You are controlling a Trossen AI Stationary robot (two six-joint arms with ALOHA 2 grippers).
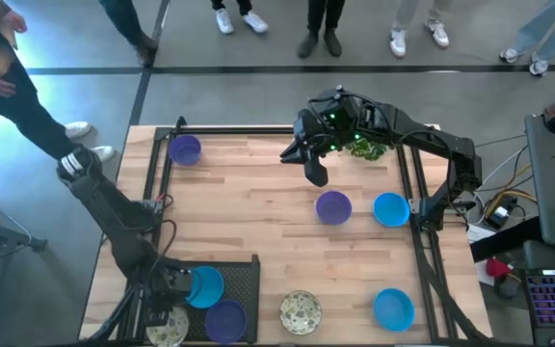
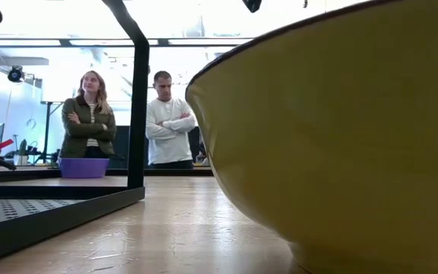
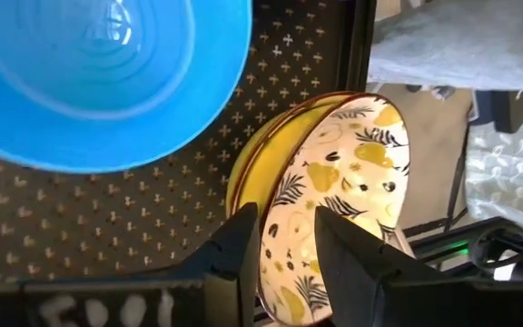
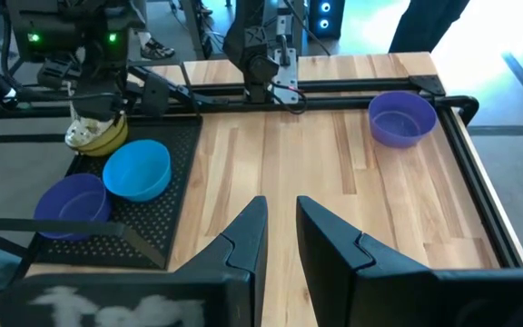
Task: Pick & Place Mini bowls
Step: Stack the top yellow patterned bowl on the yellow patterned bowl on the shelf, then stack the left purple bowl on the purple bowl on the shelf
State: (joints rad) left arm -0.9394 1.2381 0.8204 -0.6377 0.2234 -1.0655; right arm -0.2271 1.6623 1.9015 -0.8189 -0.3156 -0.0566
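Left gripper (image 3: 284, 245) clamped on the rim of a cream patterned bowl (image 3: 343, 191), one finger inside and one outside, bowl tipped up on edge over the black perforated tray (image 3: 107, 218) at the table's near left corner. Just beside it on the tray, a blue bowl (image 1: 203, 286) and a purple bowl (image 1: 225, 318). Right gripper (image 4: 280, 238) raised above the wooden table (image 1: 258, 212) toward the far middle, empty, fingers nearly together with a narrow gap between them. Below and near it on the bare wood, a second purple bowl (image 1: 333, 206) with a blue bowl (image 1: 390, 208) just beside, toward the right frame rail. Further bowls well apart: a purple one (image 1: 184, 149) at the far left corner, a cream speckled one (image 1: 300, 310) at the near edge, a blue one (image 1: 393, 308) near the right corner. Green leafy plant (image 1: 364, 147) beside the right arm. People (image 2: 90, 118) standing beyond the table.
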